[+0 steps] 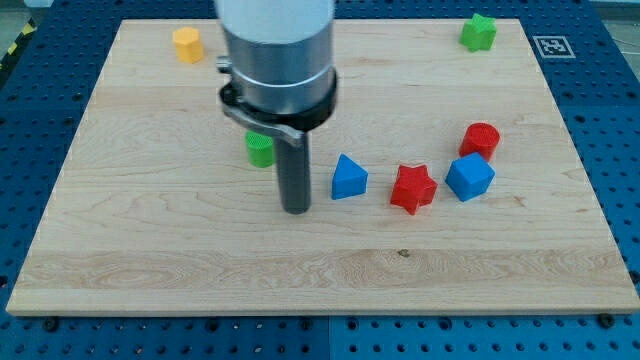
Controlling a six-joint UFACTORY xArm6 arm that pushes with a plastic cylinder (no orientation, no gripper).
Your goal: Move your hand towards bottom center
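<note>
My tip point(296, 210) rests on the wooden board point(150, 250), a little left of the view's centre. The rod hangs from a grey cylindrical arm end point(277, 55). A blue triangular block point(348, 178) lies just right of the tip, apart from it. A green cylinder point(260, 150) sits up-left of the tip, partly hidden behind the arm end. A red star point(413, 188), a blue cube-like block point(469, 177) and a red cylinder point(481, 139) lie in a row further right.
An orange block point(187, 44) sits near the board's top left. A green star-like block point(478, 32) sits near the top right. A blue perforated table point(615, 120) surrounds the board, with a marker tag point(551, 46) at the top right.
</note>
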